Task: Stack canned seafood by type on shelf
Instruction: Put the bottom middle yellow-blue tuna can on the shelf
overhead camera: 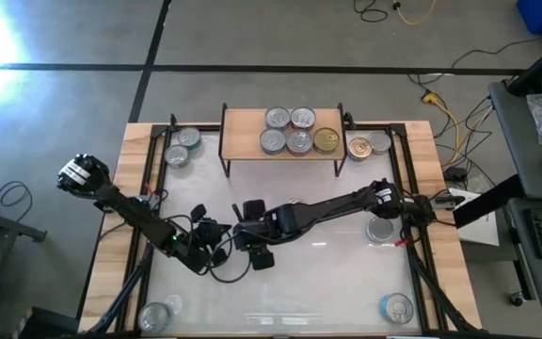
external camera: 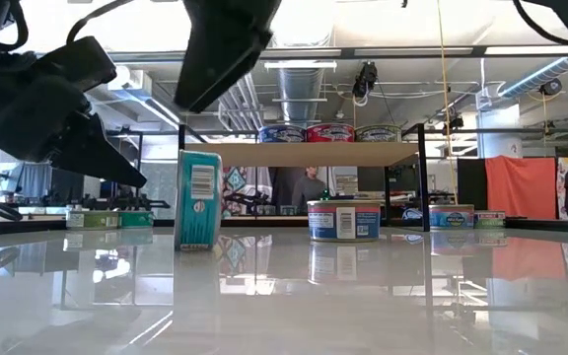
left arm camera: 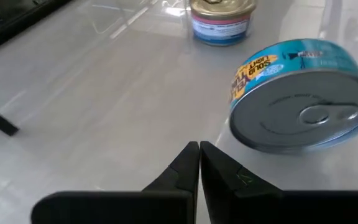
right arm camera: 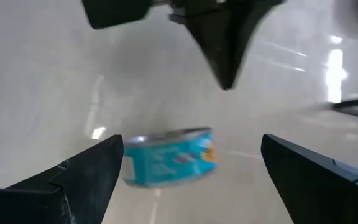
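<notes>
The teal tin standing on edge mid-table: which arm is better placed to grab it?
Probably the right: its end effector is open, with the teal tin between its fingers. The left end effector is shut beside it.

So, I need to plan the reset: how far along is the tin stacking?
Five tins sit on the shelf. In hand: the right gripper, fingers open, faces a teal tin standing on edge, not yet gripped; the left gripper, shut, is beside it. Left: about seven loose tins on the table.
</notes>
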{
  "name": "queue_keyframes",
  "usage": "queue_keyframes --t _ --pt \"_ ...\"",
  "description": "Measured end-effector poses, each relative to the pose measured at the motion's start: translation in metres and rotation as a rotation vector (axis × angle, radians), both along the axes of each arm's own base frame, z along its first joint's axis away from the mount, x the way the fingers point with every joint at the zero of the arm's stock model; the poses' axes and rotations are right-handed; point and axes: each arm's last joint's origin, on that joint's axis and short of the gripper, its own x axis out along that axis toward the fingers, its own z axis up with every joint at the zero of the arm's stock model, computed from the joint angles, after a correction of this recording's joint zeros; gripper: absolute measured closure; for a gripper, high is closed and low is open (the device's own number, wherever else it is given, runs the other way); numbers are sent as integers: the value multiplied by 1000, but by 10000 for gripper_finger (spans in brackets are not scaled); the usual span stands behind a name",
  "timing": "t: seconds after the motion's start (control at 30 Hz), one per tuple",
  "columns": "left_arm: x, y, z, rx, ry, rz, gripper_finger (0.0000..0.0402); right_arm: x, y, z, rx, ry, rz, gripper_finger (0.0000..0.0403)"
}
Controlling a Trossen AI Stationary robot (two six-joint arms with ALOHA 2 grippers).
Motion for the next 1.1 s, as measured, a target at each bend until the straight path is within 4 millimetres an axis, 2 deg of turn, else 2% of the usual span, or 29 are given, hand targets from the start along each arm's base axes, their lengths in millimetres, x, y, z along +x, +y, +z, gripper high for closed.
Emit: queue_keyframes --t 0.13,0.27,0.53,0.7,0.9,1.1 --pt "2 -5 3 -35 -10 -29 401 -9 6 10 -97 30 -50 30" --pt "2 -12 6 -55 -39 -52 401 -16 5 8 -199 45 -156 30" --pt "8 -17 -1 -73 -74 -52 401 -17 3 -17 -217 66 -242 30" --pt "14 -20 -9 -69 -101 -35 402 -15 4 -40 -215 60 -253 30" --pt "33 -22 -15 -50 -127 -69 401 -11 10 -54 -113 12 -269 30" --pt "62 -28 -4 25 -79 -170 401 -12 28 -68 -6 -34 -256 30"
